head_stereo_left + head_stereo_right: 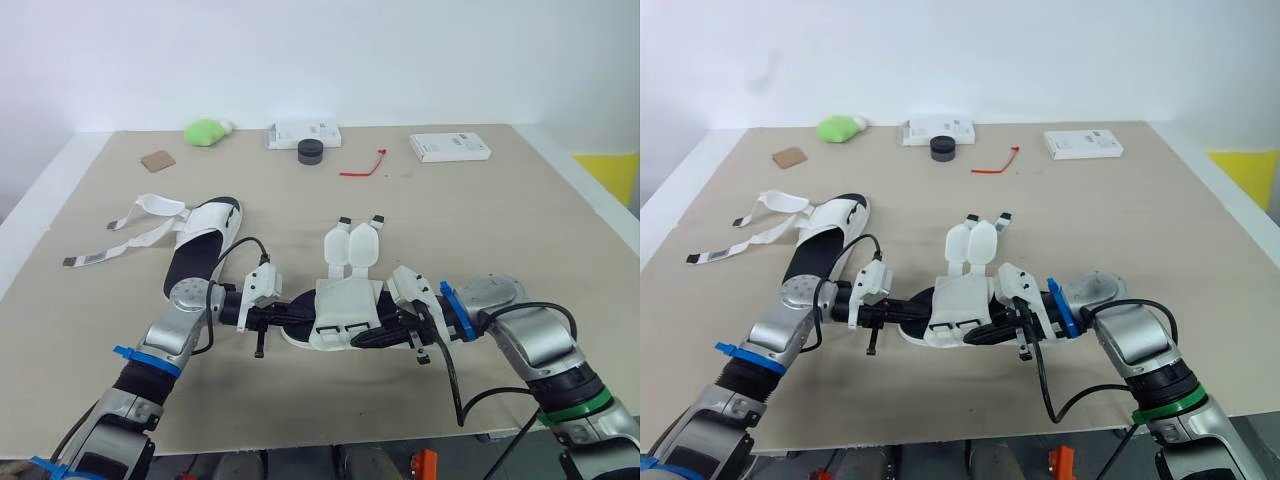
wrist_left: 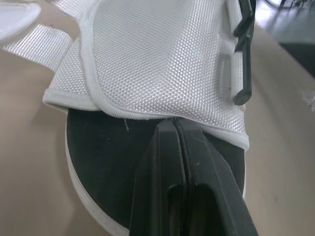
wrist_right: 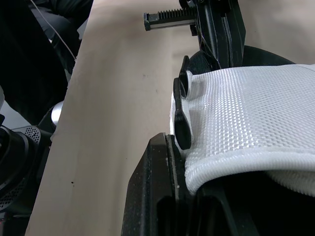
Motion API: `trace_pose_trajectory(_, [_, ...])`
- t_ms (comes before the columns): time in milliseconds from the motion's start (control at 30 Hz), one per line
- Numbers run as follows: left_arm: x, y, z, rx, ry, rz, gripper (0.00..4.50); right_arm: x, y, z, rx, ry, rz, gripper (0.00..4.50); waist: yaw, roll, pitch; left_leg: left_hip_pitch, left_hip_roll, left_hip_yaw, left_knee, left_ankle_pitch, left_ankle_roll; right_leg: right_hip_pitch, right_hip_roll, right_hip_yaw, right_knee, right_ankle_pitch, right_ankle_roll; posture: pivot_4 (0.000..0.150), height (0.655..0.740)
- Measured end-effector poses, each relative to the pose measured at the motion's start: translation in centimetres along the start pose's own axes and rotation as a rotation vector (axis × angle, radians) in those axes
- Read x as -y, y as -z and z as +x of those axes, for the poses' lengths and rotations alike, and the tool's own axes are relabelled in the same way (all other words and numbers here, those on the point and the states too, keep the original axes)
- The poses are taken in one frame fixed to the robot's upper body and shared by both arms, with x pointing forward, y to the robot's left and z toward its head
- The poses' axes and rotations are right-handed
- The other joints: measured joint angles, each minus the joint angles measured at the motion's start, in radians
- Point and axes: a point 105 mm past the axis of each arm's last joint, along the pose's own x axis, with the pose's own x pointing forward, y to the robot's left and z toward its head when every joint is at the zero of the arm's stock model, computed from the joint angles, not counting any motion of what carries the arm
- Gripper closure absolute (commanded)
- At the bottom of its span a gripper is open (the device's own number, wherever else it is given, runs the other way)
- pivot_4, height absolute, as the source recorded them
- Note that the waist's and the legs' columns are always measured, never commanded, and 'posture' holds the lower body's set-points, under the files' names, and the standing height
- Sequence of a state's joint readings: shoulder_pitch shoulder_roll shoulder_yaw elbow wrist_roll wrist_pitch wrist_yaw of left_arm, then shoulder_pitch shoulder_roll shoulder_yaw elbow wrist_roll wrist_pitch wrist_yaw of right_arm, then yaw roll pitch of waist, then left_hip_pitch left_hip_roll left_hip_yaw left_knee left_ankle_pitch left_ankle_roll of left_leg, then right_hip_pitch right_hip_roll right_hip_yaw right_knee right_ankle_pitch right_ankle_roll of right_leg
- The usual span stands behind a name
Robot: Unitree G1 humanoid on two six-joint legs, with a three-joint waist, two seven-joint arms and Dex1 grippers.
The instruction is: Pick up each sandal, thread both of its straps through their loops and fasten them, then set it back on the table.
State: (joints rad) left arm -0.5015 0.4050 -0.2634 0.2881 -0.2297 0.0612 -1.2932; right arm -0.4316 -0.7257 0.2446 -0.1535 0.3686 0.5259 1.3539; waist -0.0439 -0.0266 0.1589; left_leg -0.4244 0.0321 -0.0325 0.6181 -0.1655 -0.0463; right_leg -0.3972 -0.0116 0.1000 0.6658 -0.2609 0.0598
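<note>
One unstrapped sandal [image 1: 205, 240] is seen by the tabletop's [image 1: 500, 220] left edge. Near the front edge the second sandal [image 1: 345, 305] is met by both forearms, turned inward: left fingers [image 2: 157, 167] pressed together on its insole, right fingers [image 3: 152, 196] pinching its white upper (bare tabletop toward the right edge).

My left gripper [image 1: 290, 317] lower centre-left, fingers pressed together, my right gripper [image 1: 372, 338] lower centre-right, clamped on the sandal [image 1: 345, 302], both forearms angled inward, tips facing.
</note>
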Motion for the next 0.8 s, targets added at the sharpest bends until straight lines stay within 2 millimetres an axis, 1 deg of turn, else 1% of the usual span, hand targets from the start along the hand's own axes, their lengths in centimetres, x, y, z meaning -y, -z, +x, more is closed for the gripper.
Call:
trace_pose_trajectory(100, [-0.3, 0.1, 0.3, -0.001, -0.016, 0.025, 4.46, 0.2, 0.0, 0.0, -0.002, 0.016, 0.003, 4.5, 0.0, 0.0, 0.0, 0.001, -0.002, 0.0, 0.002, 0.001, 0.001, 0.003, -0.002, 0.001, 0.0, 0.001, 0.001, 0.15, 0.74])
trace_pose_trajectory(300, [-0.1, 0.5, 0.7, 0.027, -0.028, 0.001, 4.46, 0.0, 0.3, -0.3, -0.007, 0.028, 0.028, 4.5, 0.001, 0.001, 0.0, 0.004, -0.005, 0.001, 0.002, 0.001, 0.002, 0.006, -0.007, -0.001, -0.002, 0.0, 0.001, 0.15, 0.74])
trace_pose_trajectory(333, [-0.1, 0.5, 0.7, 0.031, -0.027, -0.001, 4.5, 0.0, 0.3, -0.4, -0.006, 0.025, 0.04, 3.7, 0.001, 0.001, 0.0, 0.004, -0.005, 0.001, 0.002, 0.001, 0.002, 0.007, -0.008, -0.001, -0.002, 0.0, 0.002, 0.15, 0.74])
trace_pose_trajectory(367, [0.0, 0.5, 0.7, 0.033, -0.025, -0.003, 4.5, -0.2, 0.0, -0.4, 0.008, 0.012, 0.047, 3.47, 0.001, 0.001, -0.001, 0.004, -0.006, 0.001, 0.002, 0.001, 0.002, 0.008, -0.008, -0.001, -0.002, -0.001, 0.003, 0.15, 0.74])
trace_pose_trajectory(433, [0.1, 0.5, 0.7, 0.038, -0.02, -0.006, 4.5, -0.7, -0.4, -0.6, 0.025, -0.015, 0.05, 2.57, 0.001, 0.001, -0.001, 0.003, -0.006, 0.001, 0.001, 0.001, 0.002, 0.008, -0.009, -0.001, -0.002, -0.002, 0.003, 0.15, 0.74])
trace_pose_trajectory(533, [0.2, 0.6, 0.7, 0.048, -0.017, -0.017, 4.5, -1.0, -0.7, -1.1, 0.036, -0.035, 0.055, 0.98, 0.001, 0.001, -0.001, 0.003, -0.006, 0.001, 0.001, 0.001, 0.001, 0.008, -0.008, -0.001, -0.002, -0.002, 0.003, 0.15, 0.74])
trace_pose_trajectory(600, [0.3, 0.6, 0.6, 0.049, -0.018, -0.026, 4.5, -0.9, -0.8, -1.4, 0.032, -0.028, 0.049, 0.04, 0.001, 0.001, -0.001, 0.003, -0.006, 0.001, 0.001, 0.001, 0.001, 0.008, -0.008, -0.001, -0.002, -0.002, 0.003, 0.15, 0.74])
trace_pose_trajectory(733, [0.4, 0.5, 0.5, 0.046, -0.016, -0.027, 4.5, -0.5, -0.9, -2.4, 0.016, 0.009, 0.025, 0.04, -0.001, 0.001, -0.001, 0.003, -0.006, 0.001, 0.0, 0.0, 0.001, 0.007, -0.008, -0.001, -0.002, -0.003, 0.003, 0.15, 0.74])
trace_pose_trajectory(800, [0.5, 0.5, 0.5, 0.047, -0.015, -0.025, 4.5, -0.2, -1.1, -3.5, 0.01, 0.049, 0.016, 0.04, 0.0, 0.001, -0.001, 0.003, -0.006, 0.001, 0.0, -0.001, 0.001, 0.007, -0.008, -0.001, -0.002, -0.004, 0.003, 0.15, 0.74])
